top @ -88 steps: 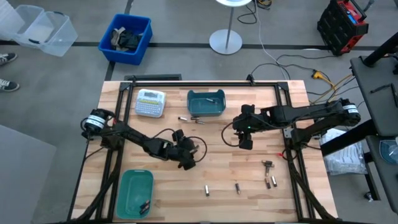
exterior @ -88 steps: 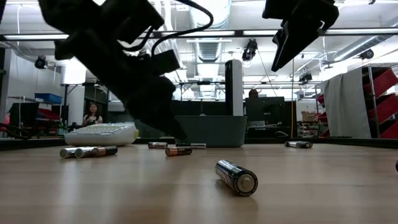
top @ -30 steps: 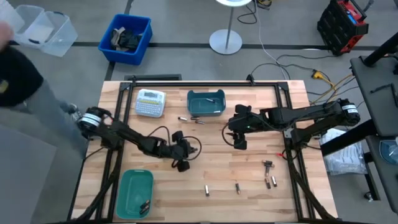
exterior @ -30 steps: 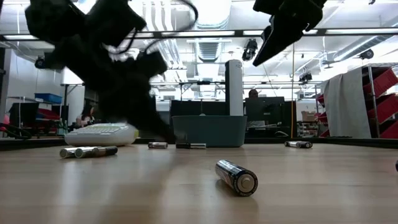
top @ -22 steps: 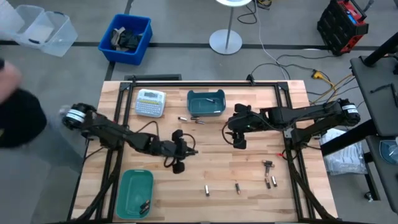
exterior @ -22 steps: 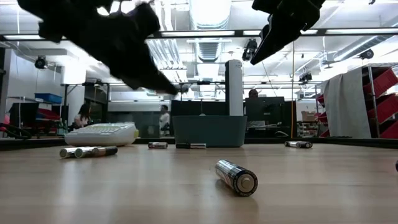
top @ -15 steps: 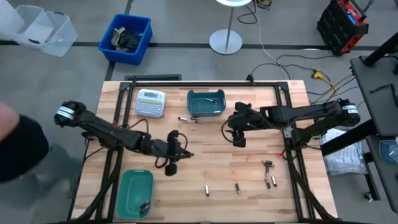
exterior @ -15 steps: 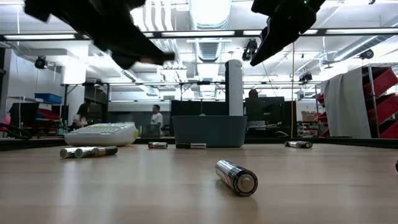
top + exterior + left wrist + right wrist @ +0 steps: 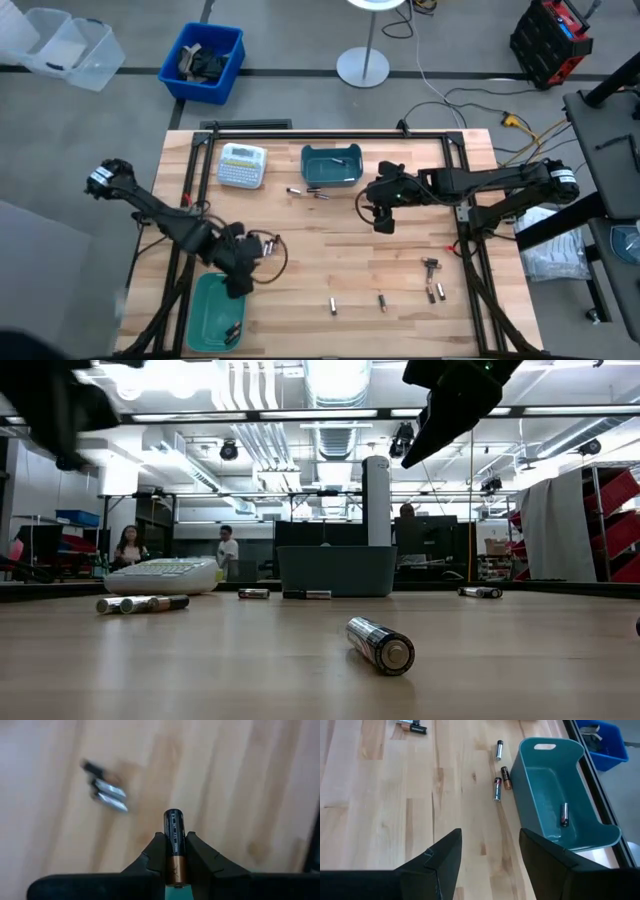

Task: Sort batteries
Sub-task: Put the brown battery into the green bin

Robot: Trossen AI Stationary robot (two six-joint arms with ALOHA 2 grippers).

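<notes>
The left gripper (image 9: 175,865) hangs above the near-left of the counter (image 9: 330,240), right beside the green bin (image 9: 215,308) at the front corner, its jaws pinching a battery (image 9: 175,845) with a dark body and copper end. The right gripper (image 9: 381,217) waits over the middle, jaws spread and empty, near the teal bin (image 9: 555,795) at the back, which holds one battery (image 9: 564,814). Three more batteries (image 9: 497,789) lie loose just beside that bin, and others are scattered along the front. A white label-maker (image 9: 242,165) sits by the teal bin.
</notes>
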